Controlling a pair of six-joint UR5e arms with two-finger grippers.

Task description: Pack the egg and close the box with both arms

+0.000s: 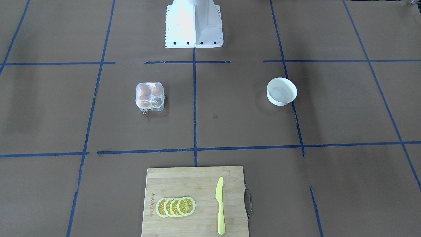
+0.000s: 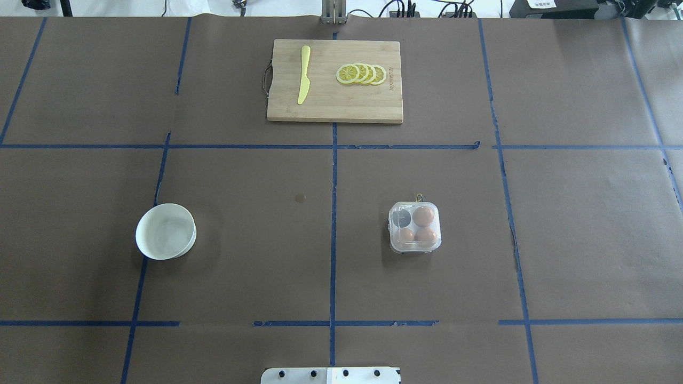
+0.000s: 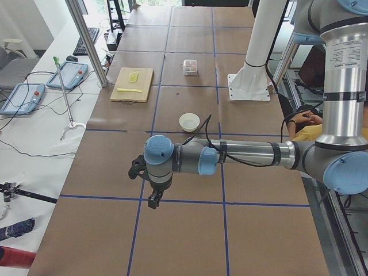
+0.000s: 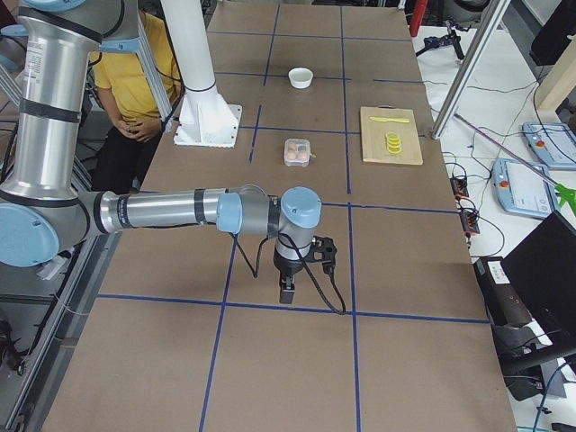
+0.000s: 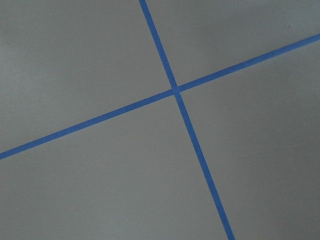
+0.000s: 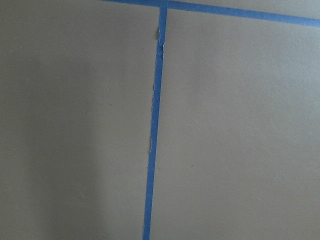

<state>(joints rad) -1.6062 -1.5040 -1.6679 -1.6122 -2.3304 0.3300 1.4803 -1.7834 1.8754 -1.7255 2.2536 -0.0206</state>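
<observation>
The clear box stands right of the table's centre line, and its lid looks down over it. It holds three orange-brown eggs; the fourth cell is dark and holds none. A yellow string hangs at its side. The box also shows in the front view. My left gripper shows only in the left side view, far from the box; it is open. My right gripper shows only in the right side view, also far away; it is open too. Both wrist views show only brown paper and blue tape.
A round white bowl stands on the left half. A wooden cutting board at the far edge carries lemon slices and a yellow knife. The white pedestal stands at the robot's side. A person in yellow sits behind it.
</observation>
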